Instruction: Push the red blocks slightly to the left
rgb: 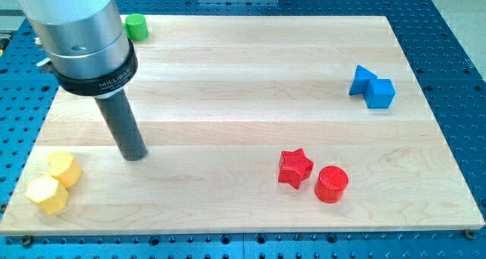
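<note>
A red star block [295,168] and a red cylinder block [331,184] lie side by side, almost touching, near the view's bottom, right of centre. My tip [134,156] rests on the board far to their left, at about the same height in the view. The rod rises from it to the arm's grey body at the view's top left. The tip touches no block.
A yellow hexagonal block and a yellow rounded block sit at the bottom left, close to my tip. A green cylinder [137,26] sits at the top left, partly behind the arm. Two blue blocks [372,87] sit together at the upper right. The wooden board [243,77] lies on a blue perforated table.
</note>
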`<action>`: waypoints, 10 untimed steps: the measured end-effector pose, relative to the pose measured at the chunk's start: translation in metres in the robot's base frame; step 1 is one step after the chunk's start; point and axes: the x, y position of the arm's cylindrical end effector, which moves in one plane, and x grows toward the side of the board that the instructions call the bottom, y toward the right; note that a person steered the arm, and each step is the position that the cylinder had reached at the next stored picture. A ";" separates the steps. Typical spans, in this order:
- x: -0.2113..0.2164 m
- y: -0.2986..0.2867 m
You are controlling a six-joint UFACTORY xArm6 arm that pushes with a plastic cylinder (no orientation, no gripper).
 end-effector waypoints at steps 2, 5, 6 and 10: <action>0.000 0.015; 0.103 0.200; 0.102 0.345; 0.039 0.291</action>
